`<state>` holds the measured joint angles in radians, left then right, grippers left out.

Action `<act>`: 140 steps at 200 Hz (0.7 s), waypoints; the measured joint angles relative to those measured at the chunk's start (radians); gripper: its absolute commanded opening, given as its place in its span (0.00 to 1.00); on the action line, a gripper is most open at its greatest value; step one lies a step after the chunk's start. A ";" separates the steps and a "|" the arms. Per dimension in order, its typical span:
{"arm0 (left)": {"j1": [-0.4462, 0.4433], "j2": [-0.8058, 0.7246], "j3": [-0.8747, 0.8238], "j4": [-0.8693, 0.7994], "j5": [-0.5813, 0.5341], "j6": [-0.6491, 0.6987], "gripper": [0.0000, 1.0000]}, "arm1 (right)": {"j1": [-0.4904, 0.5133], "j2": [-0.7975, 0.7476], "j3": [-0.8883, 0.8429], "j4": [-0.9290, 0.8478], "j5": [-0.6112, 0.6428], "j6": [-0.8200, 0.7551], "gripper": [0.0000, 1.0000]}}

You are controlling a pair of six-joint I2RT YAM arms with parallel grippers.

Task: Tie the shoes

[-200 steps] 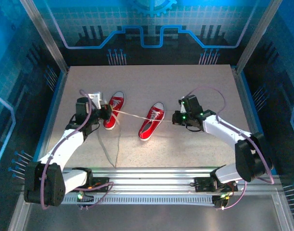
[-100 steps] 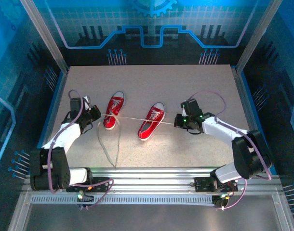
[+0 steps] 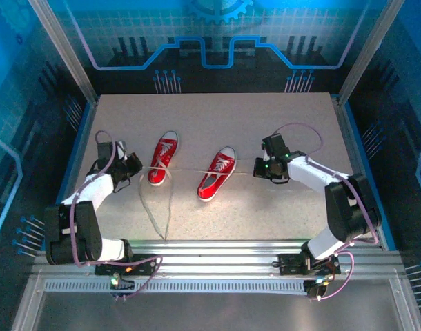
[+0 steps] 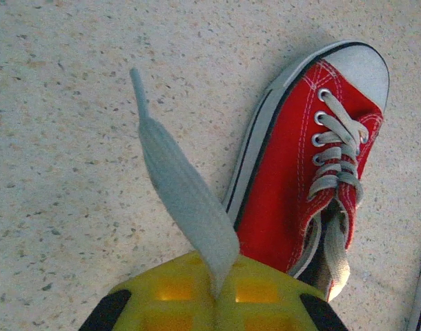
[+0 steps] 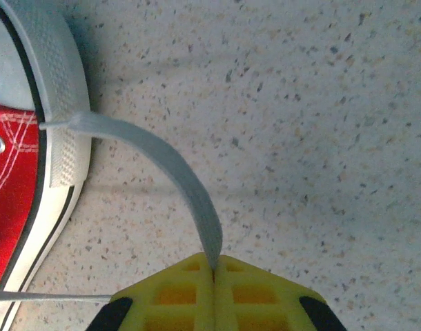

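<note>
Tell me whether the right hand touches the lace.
Touching: the right wrist view shows the lace clamped in the shut right hand, entering the seam between its yellow fingers.

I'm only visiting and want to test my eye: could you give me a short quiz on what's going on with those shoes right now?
1. True or false: the left gripper and the right gripper are each shut on a white lace.
2. The shoes are: A blue; B red with white toe caps; C black.
3. How many shoes lie on the table?
Key: 1 true; 2 B; 3 two.
</note>
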<state>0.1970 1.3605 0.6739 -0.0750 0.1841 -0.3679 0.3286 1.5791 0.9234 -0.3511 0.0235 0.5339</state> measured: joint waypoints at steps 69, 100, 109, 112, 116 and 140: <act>-0.055 -0.057 -0.002 -0.019 -0.064 0.040 0.41 | -0.076 0.069 0.072 -0.048 -0.055 -0.079 0.00; -0.240 -0.098 0.016 -0.080 -0.175 0.097 0.61 | -0.072 0.141 0.113 -0.045 -0.137 -0.095 0.04; -0.309 -0.107 0.027 -0.100 -0.199 0.122 0.61 | -0.065 0.159 0.118 -0.042 -0.157 -0.098 0.04; -0.331 -0.109 0.031 -0.104 -0.207 0.129 0.61 | -0.061 0.164 0.119 -0.041 -0.164 -0.098 0.05; -0.360 -0.111 0.035 -0.109 -0.216 0.137 0.60 | -0.055 0.173 0.122 -0.040 -0.172 -0.099 0.06; -0.498 -0.112 0.047 -0.116 -0.237 0.183 0.46 | -0.014 0.220 0.154 -0.041 -0.212 -0.102 0.07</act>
<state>-0.3008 1.2488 0.7212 -0.1909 -0.0525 -0.1852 0.3145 1.7992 1.0771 -0.3920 -0.1886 0.4316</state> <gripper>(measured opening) 0.539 0.068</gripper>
